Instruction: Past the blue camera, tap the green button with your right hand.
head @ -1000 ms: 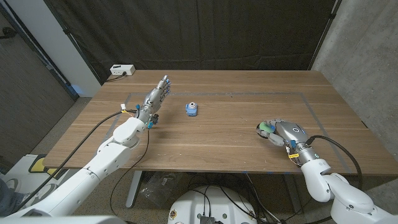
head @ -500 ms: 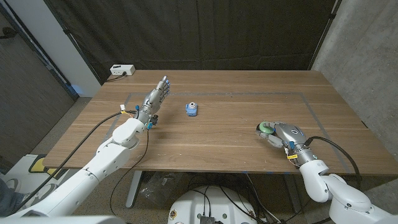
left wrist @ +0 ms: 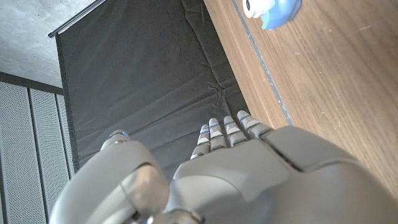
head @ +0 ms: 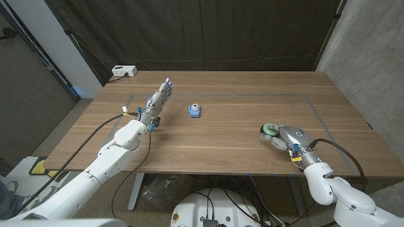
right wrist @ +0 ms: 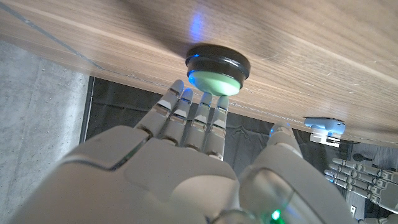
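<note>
The green button (head: 269, 129) on its black base sits on the right half of the table; in the right wrist view the button (right wrist: 214, 81) is just beyond my fingertips (right wrist: 205, 102). My right hand (head: 288, 137) lies close to the right of it, fingers stretched toward the cap, holding nothing; I cannot tell whether they touch it. The small blue camera (head: 194, 111) stands near the table's middle, also seen as the camera (right wrist: 324, 126) and the camera (left wrist: 272, 10). My left hand (head: 156, 101) is left of the camera, fingers straight, holding nothing, with its back (left wrist: 249, 180) showing.
A white box (head: 124, 71) sits at the table's far left corner. Thin tape lines (head: 271, 95) mark a rectangle on the wood. A dark curtain hangs behind the table. The table's right edge (head: 356, 107) lies beyond the button.
My right hand has come down a little, so more of the green cap shows. The left arm and the camera have not moved.
</note>
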